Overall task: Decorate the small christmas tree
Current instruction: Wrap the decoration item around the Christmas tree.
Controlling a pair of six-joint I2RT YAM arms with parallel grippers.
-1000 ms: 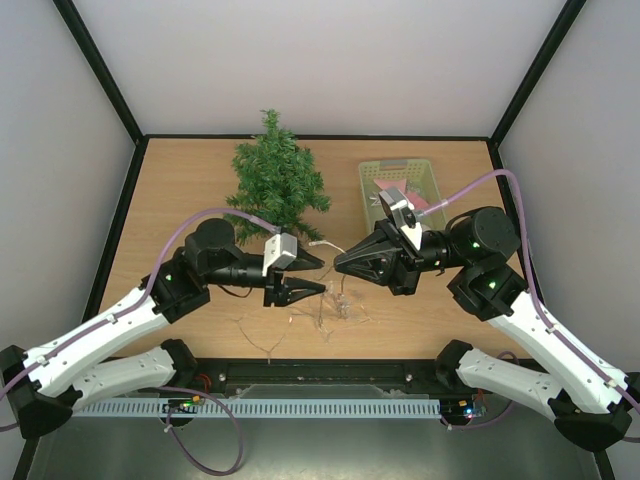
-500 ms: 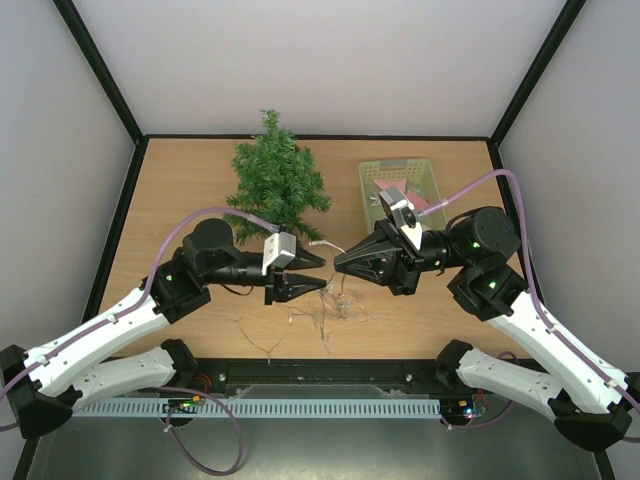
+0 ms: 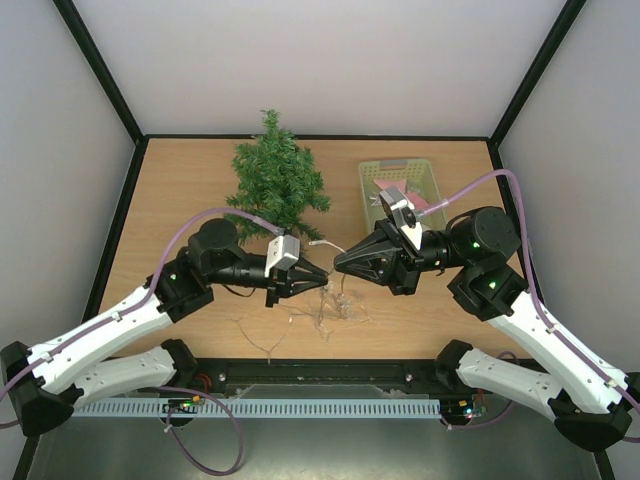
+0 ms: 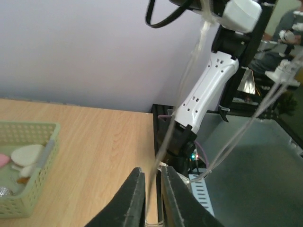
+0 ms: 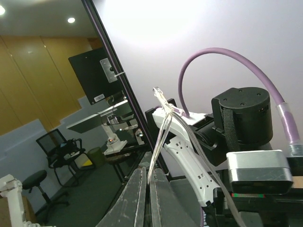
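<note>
The small christmas tree (image 3: pixel 275 185) stands upright at the back of the table, bare of decoration. A clear light string (image 3: pixel 335 305) lies tangled on the wood in front of both grippers. My left gripper (image 3: pixel 322 277) has its jaws almost together around a strand of the light string (image 4: pixel 163 142); in the left wrist view (image 4: pixel 151 170) a narrow gap shows beside the strand. My right gripper (image 3: pixel 338 264) is shut on another strand (image 5: pixel 161 123), which rises from the jaws in the right wrist view (image 5: pixel 149 170). The two gripper tips nearly touch.
A pale green basket (image 3: pixel 425 180) with pink and white ornaments stands at the back right, just behind the right wrist; it also shows in the left wrist view (image 4: pixel 28 189). Thin loose wires trail toward the table's near edge (image 3: pixel 265 335).
My left gripper has moved right toward the right gripper and its jaws have closed from wide open to nearly together around the strand. The right arm has not moved.
</note>
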